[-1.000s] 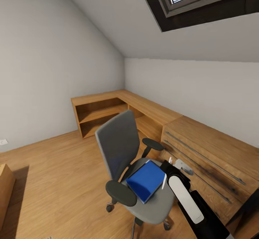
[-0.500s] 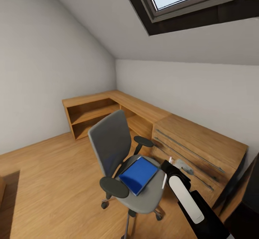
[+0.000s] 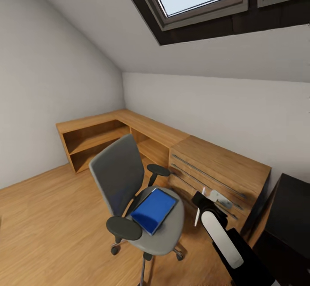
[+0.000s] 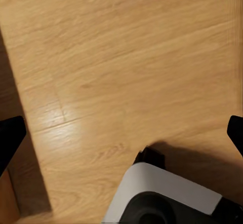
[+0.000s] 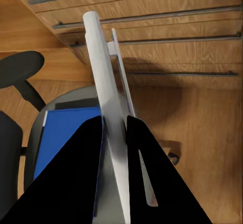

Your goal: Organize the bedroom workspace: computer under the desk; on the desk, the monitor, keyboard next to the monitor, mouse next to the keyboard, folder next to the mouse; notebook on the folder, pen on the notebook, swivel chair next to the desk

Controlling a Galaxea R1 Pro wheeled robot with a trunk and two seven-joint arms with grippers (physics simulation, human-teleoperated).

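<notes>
The left pincer [image 4: 121,133] hangs over bare wooden floor [image 4: 126,46], its dark fingertips spread wide apart and holding nothing; it is nowhere near the work. Further right, the swivel chair [image 3: 129,182] carries the folder [image 3: 153,209] flat on its seat, just left of and below the right pincer [image 5: 115,133]; that pincer is clamped on the pen [image 5: 107,107], whose long axis runs out beyond the fingertips towards the light wooden drawer unit [image 3: 215,169]; the black counter [image 3: 288,208] lies off to its right, so the right arm looks the nearer one for delivering there.

Head view looks down at the swivel chair [image 3: 142,200]; the right wrist view shares it close; left wrist faces floor [image 4: 126,57].
</notes>
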